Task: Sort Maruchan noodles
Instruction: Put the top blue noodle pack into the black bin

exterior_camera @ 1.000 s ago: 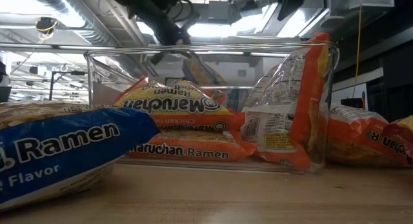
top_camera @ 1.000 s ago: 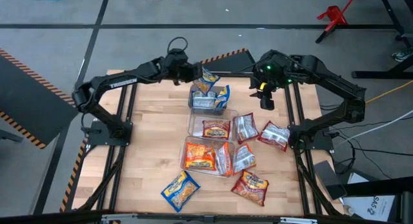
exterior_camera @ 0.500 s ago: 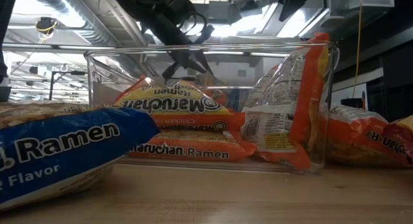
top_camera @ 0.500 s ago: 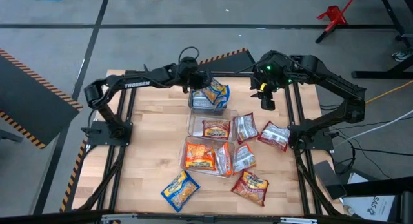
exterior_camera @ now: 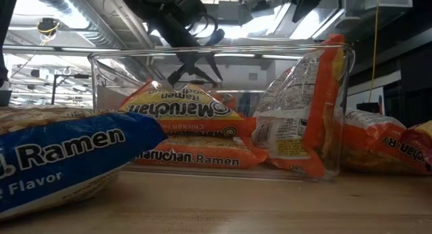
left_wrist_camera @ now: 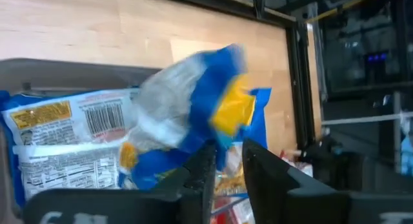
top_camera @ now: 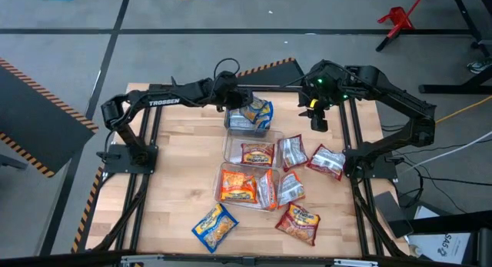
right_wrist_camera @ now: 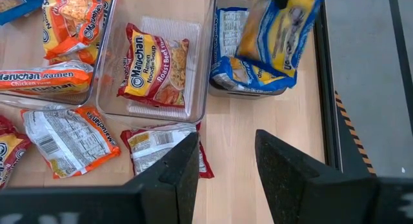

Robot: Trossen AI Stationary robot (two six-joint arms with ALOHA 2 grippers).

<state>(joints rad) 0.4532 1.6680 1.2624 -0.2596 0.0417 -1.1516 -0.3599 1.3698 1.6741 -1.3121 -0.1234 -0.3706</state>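
Note:
My left gripper (top_camera: 241,105) hangs over the far grey bin (top_camera: 231,122), fingers a little apart. A blue-and-yellow noodle packet (top_camera: 259,110) lies slanted on that bin's right side, over another blue packet (left_wrist_camera: 71,140) inside. In the left wrist view the slanted packet (left_wrist_camera: 193,101) is blurred, and its end reaches between my fingertips (left_wrist_camera: 227,166). My right gripper (top_camera: 317,122) waits open above the table's far right part, and its wrist view shows the blue packet (right_wrist_camera: 281,30) resting on the bin's contents. My left gripper has its fingers (left_wrist_camera: 201,169) on either side of the blue packet's near end (left_wrist_camera: 226,143), coming from above. I cannot tell whether they touch it. The packet's other end lies on the packets in the far bin.
The middle bin (top_camera: 231,148) holds a red packet (top_camera: 257,153); the near bin (top_camera: 218,191) holds orange ones (top_camera: 237,186). Loose packets lie right of the bins (top_camera: 292,151), (top_camera: 327,161), (top_camera: 290,188) and near the front edge (top_camera: 298,223), (top_camera: 215,227). Bare wood lies left.
My left gripper has moved toward the table's right and a little nearer, carrying the blue packet from beyond the far bin's far edge to over the bin. The packet has tipped from hanging to lying slanted on the bin's right side.

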